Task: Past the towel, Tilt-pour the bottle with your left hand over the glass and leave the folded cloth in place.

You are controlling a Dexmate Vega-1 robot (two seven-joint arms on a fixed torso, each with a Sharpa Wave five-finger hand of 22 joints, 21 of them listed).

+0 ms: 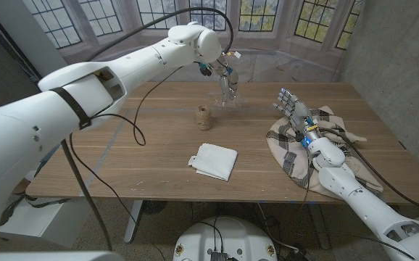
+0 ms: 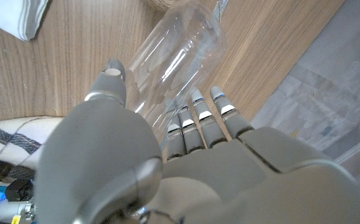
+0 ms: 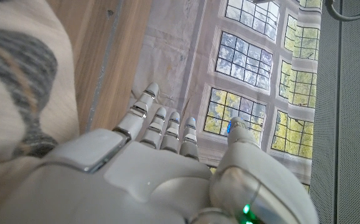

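My left hand point(image 1: 222, 72) is over the far middle of the table and reaches for a clear plastic bottle point(image 1: 228, 88). In the left wrist view the bottle point(image 2: 174, 56) lies tilted between the thumb and fingers point(image 2: 198, 118) of that hand point(image 2: 167, 168). Clear shapes under the hand blur together in the head view, so I cannot tell the glass from the bottle. The folded white cloth point(image 1: 214, 160) lies on the near middle of the table, its corner point(image 2: 24, 15) also in the left wrist view. My right hand point(image 1: 293, 109) stands over the plaid towel point(image 1: 318, 141), fingers spread, holding nothing.
A small spool of twine point(image 1: 205, 117) stands just left of the bottle, between it and the folded cloth. The plaid towel point(image 2: 5, 140) covers the table's right side, bunched under my right arm. A concrete wall runs along the right, windows behind.
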